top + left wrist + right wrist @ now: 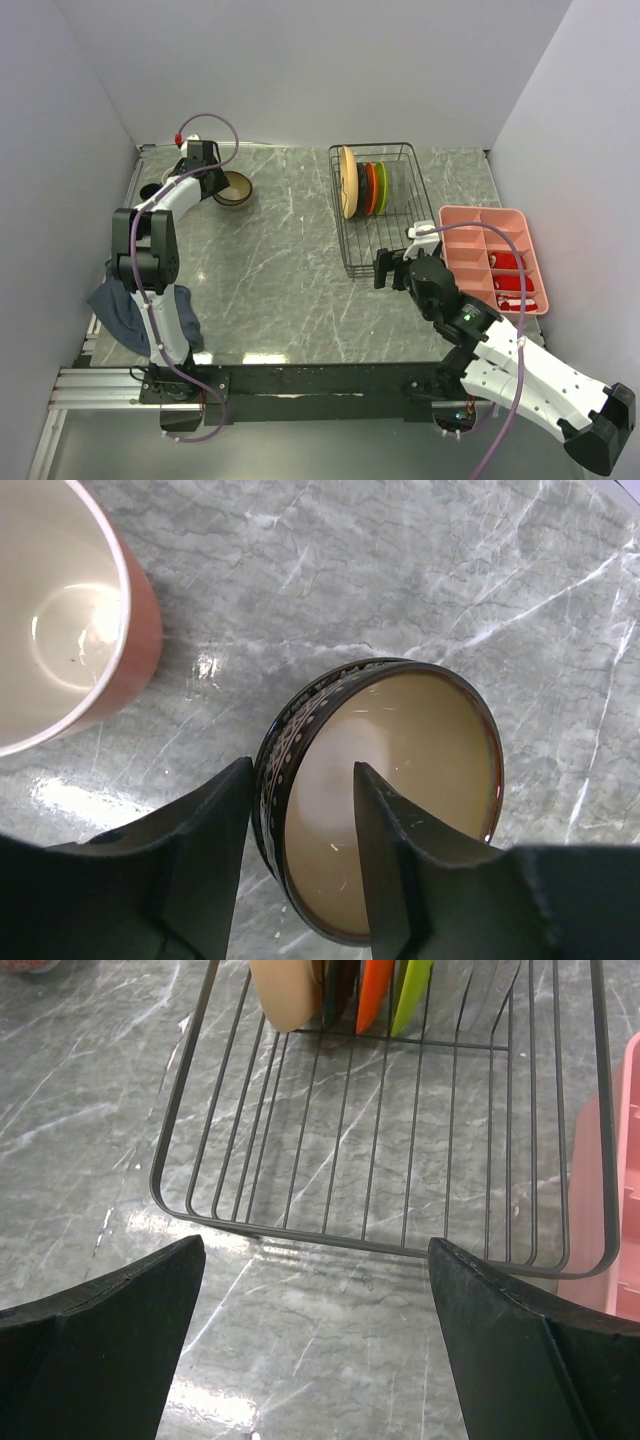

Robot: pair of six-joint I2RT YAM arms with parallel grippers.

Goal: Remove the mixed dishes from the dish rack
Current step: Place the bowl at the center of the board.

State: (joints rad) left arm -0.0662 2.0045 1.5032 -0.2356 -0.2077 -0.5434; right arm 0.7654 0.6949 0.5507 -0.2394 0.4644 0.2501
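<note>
A brown bowl (236, 190) with a dark patterned outside sits on the table at the far left. In the left wrist view my left gripper (300, 765) straddles the near rim of the bowl (410, 760): one finger is against the outer wall and the other is inside, clear of the wall. An orange mug (70, 620) stands next to it. The black wire dish rack (352, 268) holds upright tan (347, 182), orange-red (370, 188) and green (381, 188) plates at its far end. My right gripper (392, 270) hangs wide open and empty just before the rack's near edge (380, 1245).
A pink divided tray (495, 215) with red items stands right of the rack and shows at the right edge of the right wrist view (600, 1210). A blue-grey cloth (125, 310) lies by the left arm's base. White walls close in the left, back and right sides.
</note>
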